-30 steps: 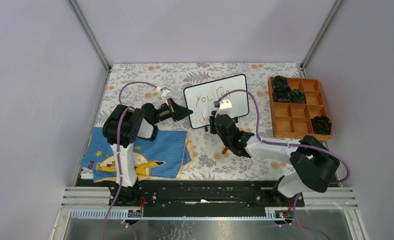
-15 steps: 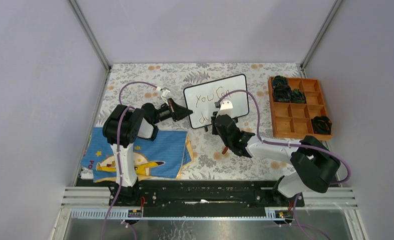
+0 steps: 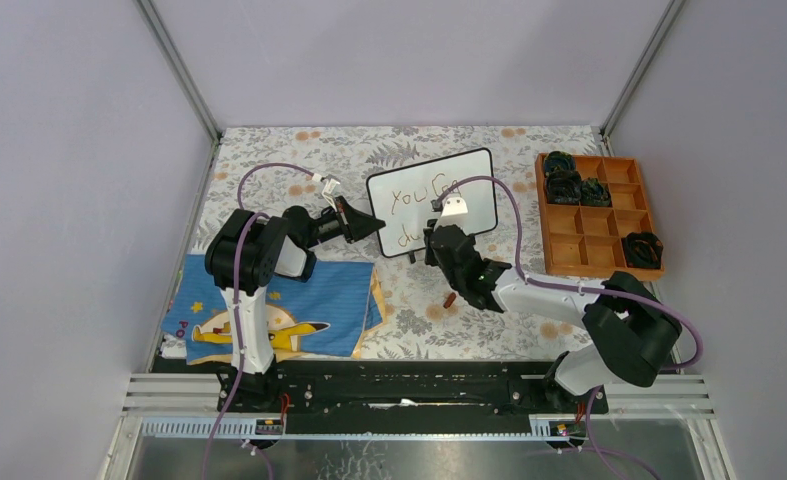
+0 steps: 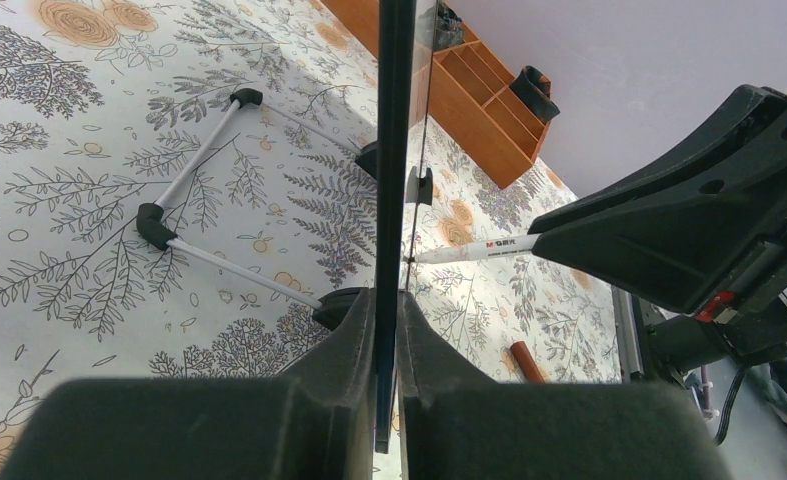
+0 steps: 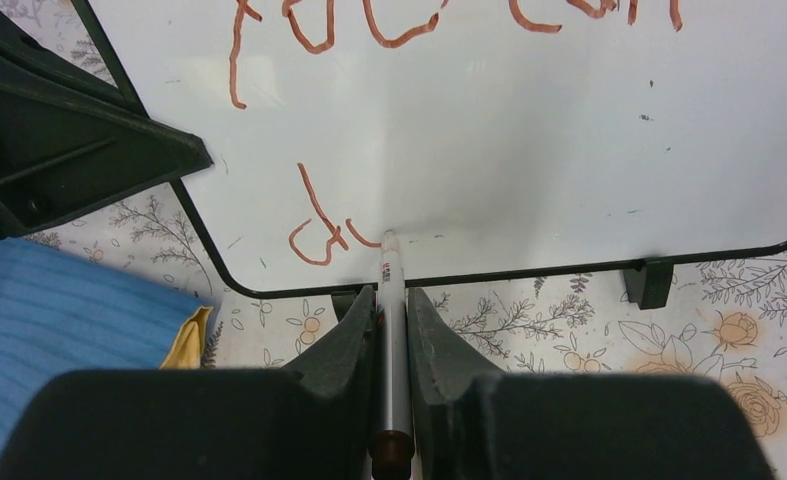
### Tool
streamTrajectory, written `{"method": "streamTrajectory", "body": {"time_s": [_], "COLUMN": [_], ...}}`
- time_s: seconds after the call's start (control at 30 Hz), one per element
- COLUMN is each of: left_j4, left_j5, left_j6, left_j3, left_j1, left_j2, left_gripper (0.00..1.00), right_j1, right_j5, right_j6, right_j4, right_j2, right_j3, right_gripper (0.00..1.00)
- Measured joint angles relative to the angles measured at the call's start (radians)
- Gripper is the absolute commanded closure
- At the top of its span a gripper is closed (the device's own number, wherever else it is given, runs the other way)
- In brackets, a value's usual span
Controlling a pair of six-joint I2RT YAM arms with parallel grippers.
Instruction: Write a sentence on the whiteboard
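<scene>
The whiteboard stands upright on small black feet on the floral table. The sentence is in reddish-brown marker: "You Can" on the top line, and a "d" with a short stroke after it below. My left gripper is shut on the board's left edge, seen edge-on between its jaws. My right gripper is shut on a white marker, whose tip touches the board just right of the "d". The marker also shows in the left wrist view.
A reddish marker cap lies on the table below the right gripper. An orange compartment tray with dark items sits at the right. A blue cartoon cloth lies at the front left. The board's wire stand legs reach behind it.
The right gripper has shifted slightly to the right along the lower line, and a short stroke has appeared after the "d". The left arm has not moved.
</scene>
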Motion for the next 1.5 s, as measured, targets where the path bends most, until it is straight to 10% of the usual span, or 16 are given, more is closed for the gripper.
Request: {"method": "streamTrajectory", "body": {"time_s": [1.23,1.5], "left_j4": [-0.019,-0.022], "left_j5": [-0.002,-0.003], "left_j6": [0.010,0.014], "left_j3": [0.000,0.000], "left_j1": [-0.003,-0.010], "left_j2": [-0.009,-0.010], "left_gripper": [1.00,1.00], "right_j1": [-0.006,-0.011], "right_j5": [-0.089,-0.032], "right_j6": [-0.008,-0.025], "right_j4": [-0.003,-0.054], "right_j2": [0.013,-0.182], "right_j3": [0.042,0.000], "right_gripper": [1.00,1.00]}}
